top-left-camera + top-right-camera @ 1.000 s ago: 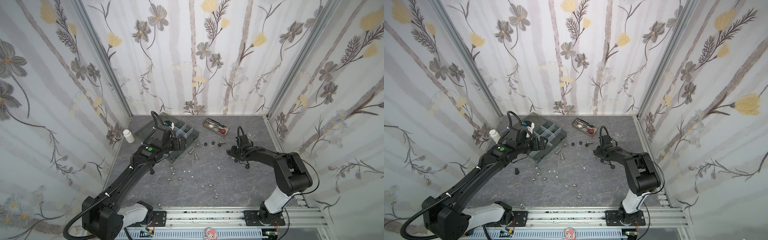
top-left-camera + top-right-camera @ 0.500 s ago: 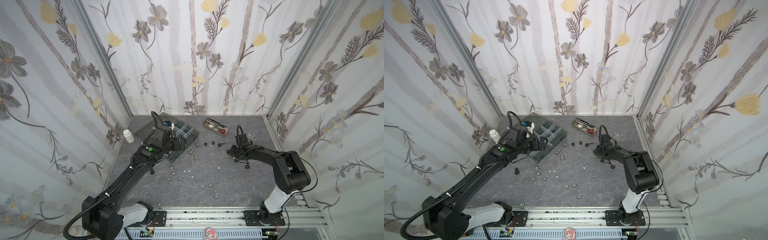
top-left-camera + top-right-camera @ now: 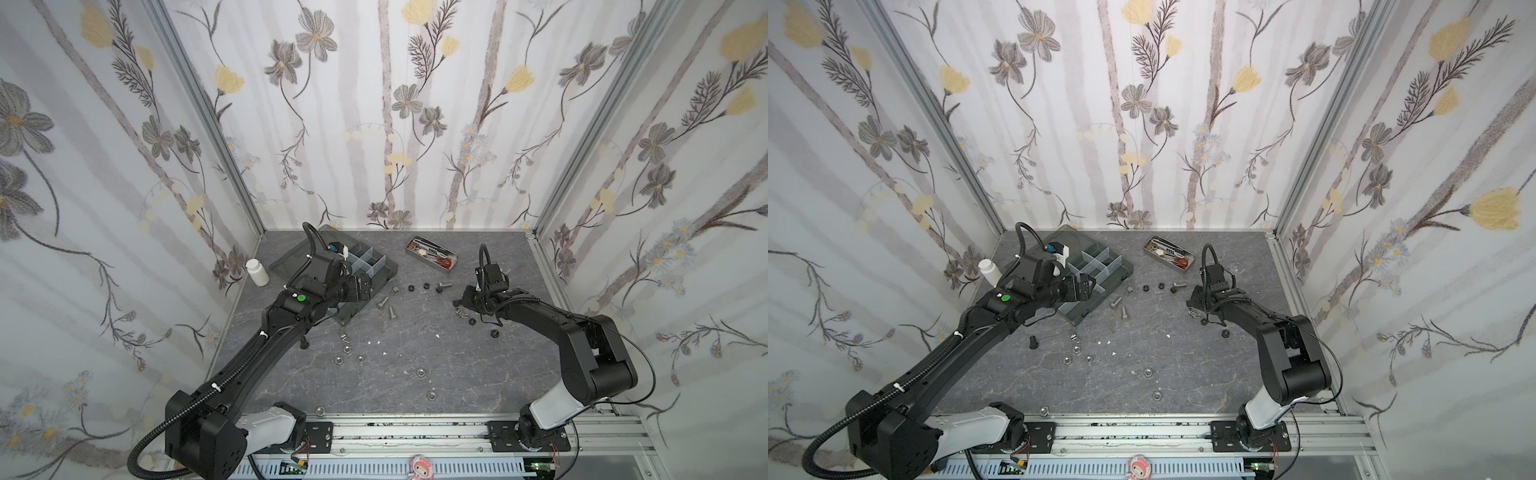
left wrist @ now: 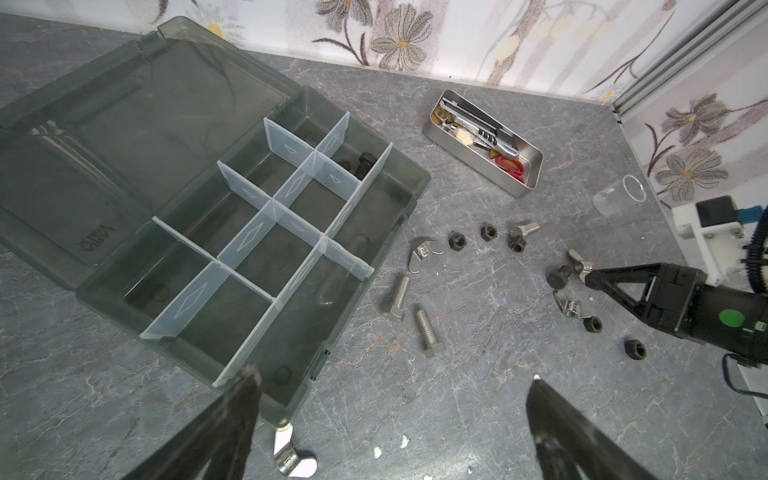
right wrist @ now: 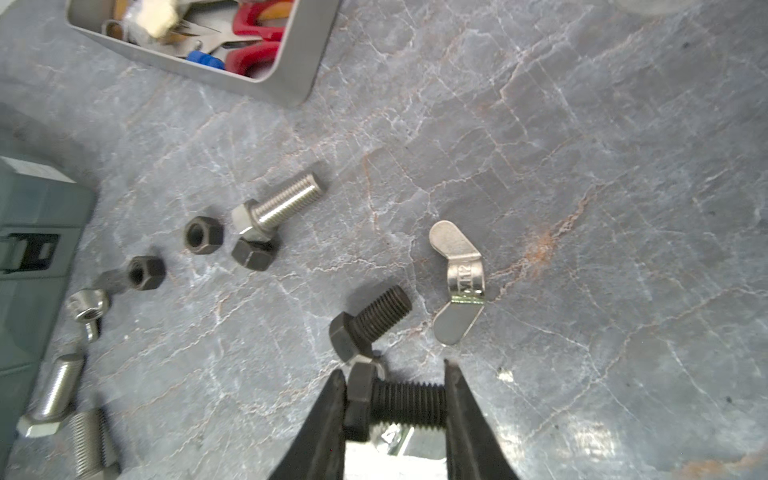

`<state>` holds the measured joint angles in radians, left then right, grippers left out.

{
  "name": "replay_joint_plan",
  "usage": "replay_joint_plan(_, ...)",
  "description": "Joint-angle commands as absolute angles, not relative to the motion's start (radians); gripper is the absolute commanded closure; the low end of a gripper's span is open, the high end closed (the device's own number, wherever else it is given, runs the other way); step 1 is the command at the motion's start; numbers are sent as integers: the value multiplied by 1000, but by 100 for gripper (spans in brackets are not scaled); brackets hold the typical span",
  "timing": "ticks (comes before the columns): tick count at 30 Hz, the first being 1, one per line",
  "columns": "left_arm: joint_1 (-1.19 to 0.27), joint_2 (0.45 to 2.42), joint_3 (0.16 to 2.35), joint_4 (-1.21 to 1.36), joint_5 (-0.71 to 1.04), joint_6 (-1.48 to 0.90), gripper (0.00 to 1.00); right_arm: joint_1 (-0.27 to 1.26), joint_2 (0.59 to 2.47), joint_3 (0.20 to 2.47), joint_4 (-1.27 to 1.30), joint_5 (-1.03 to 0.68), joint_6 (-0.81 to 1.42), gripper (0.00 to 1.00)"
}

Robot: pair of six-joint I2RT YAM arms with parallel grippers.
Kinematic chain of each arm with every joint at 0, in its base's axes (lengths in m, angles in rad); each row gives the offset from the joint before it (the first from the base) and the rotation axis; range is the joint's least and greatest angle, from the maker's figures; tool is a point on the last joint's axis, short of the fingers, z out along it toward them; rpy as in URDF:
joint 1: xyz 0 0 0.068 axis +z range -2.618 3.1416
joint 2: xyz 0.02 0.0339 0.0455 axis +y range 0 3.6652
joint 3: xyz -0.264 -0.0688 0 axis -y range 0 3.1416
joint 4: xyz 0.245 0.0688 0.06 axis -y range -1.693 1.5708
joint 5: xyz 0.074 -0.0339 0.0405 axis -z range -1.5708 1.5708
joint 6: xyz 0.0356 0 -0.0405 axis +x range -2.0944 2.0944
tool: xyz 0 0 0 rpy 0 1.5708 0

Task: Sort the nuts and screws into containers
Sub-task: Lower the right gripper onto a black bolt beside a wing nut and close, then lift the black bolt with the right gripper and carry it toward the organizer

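My right gripper (image 5: 395, 372) is shut end to end on a black screw (image 5: 401, 405), low over the table with a silver wing nut under it. Just past its tips lie another black screw (image 5: 370, 322) and a wing nut (image 5: 457, 282). Further left lie a silver screw (image 5: 276, 208) and black nuts (image 5: 203, 235). The containers are the divided compartments of the dark grey organizer box (image 4: 415, 183); one holds black screws (image 4: 363, 164). My left gripper (image 4: 392, 376) hangs open and empty over the box's near corner (image 3: 365, 286). Two silver screws (image 4: 428, 332) lie beside the box.
A metal tin (image 3: 432, 253) of tools stands at the back, a white bottle (image 3: 257, 272) by the left wall, and a clear cup (image 4: 619, 201) at the back right. Silver nuts (image 3: 420, 372) are scattered toward the front rail. A black screw (image 3: 1033, 341) lies by the left arm.
My right gripper's jaws have closed onto the black screw. The left arm has stayed where it was, still open.
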<state>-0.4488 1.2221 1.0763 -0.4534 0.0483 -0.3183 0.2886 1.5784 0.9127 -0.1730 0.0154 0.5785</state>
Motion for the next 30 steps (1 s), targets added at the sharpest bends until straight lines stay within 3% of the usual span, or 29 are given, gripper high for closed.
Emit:
replay_joint_plan(1,-448,1225,1085,-446,29,-325,0,289,1532,928,-173,-8,537,73)
replay_joint_plan(10,-448,1208,1049,-466,13,-355,0,320,1509,970,-142,-72,517,74)
replay_joint_plan(30,-442,1170,983,-511,-26,-367,0,442,1801,1258,-18,-222,517,74)
